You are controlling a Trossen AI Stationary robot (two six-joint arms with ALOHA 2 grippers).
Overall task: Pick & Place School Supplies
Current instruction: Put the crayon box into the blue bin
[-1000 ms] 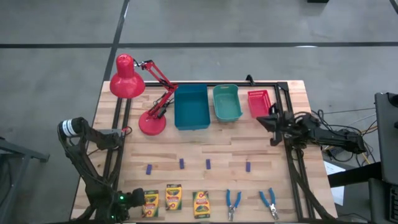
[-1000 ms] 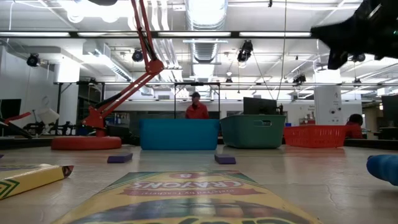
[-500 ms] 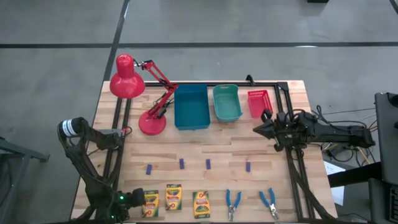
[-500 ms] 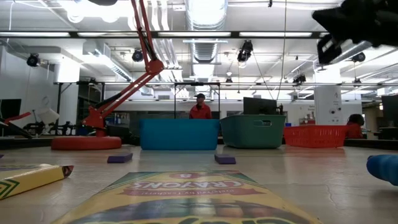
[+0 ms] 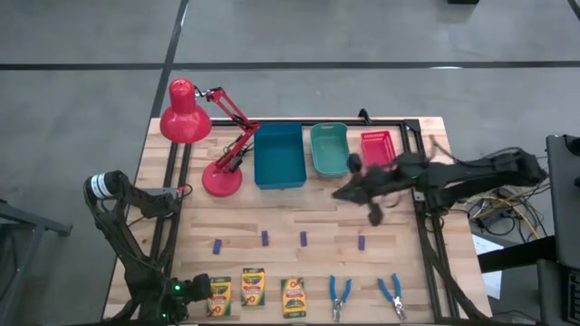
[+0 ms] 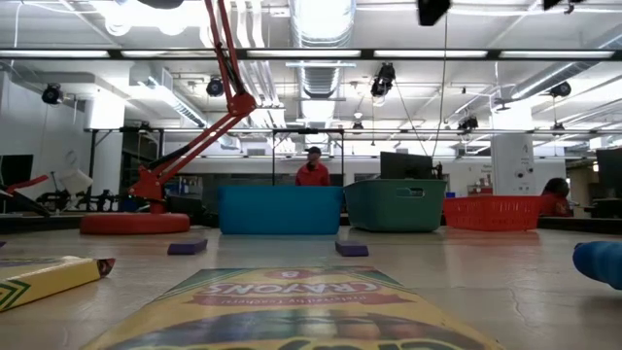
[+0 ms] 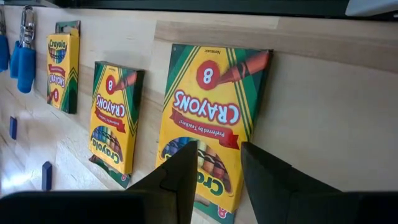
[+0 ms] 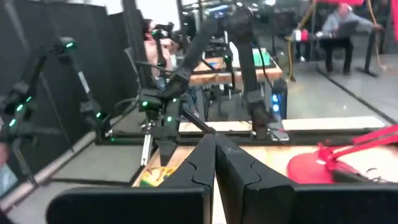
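Right pincer (image 5: 343,193) hangs over the table (image 5: 272,217) in front of the teal bin (image 5: 330,149), its fingers (image 8: 205,163) pressed together with nothing between them; it looks to be well above the wood, though the blur in the high view makes its height hard to judge. Left pincer (image 7: 214,168) sits at the near left corner, just over the leftmost crayon box (image 7: 208,118), fingers a little apart and not clamped on it. Three crayon boxes lie flat in a row along the near edge: that one, the middle box (image 5: 253,286) and the third box (image 5: 293,297). Beside them on the same row lie two blue-handled pliers, one (image 5: 340,296) nearer the boxes and one (image 5: 391,294) toward the right edge. Farther in, four purple blocks stand in a line across the table, well apart from each other: first (image 5: 217,246), second (image 5: 265,238), third (image 5: 304,238) and fourth (image 5: 361,243). At the far edge stand a blue bin (image 5: 278,156), the teal bin and a red bin (image 5: 376,149) side by side, with a red lamp (image 5: 204,136) to their left. In the low view a person (image 6: 313,167) in red shows behind the bins.
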